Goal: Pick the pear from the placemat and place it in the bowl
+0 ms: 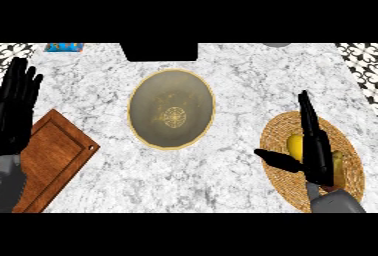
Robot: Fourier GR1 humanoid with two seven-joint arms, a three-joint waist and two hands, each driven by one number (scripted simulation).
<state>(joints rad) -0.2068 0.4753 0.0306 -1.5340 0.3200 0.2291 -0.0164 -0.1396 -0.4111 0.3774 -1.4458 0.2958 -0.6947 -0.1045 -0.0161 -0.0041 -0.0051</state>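
Note:
A brownish-green pear (pixel 295 145) lies on the round woven placemat (pixel 348 165) at the right of the marble counter. My right hand (pixel 316 150) is over the pear, edge-on, fingers straight and pointing away, thumb (pixel 277 160) spread out to the left; it hides much of the fruit. The bowl (pixel 171 109), beige with a pale rim and a pattern in its bottom, stands in the middle of the counter, left of the placemat, with nothing in it. My left hand (pixel 16 107) rests open at the left edge, fingers up.
A wooden cutting board (pixel 55 155) lies at the lower left, partly under my left forearm. A black block (pixel 159 51) sits at the counter's far edge behind the bowl. A small blue item (pixel 63 47) shows at the far left corner.

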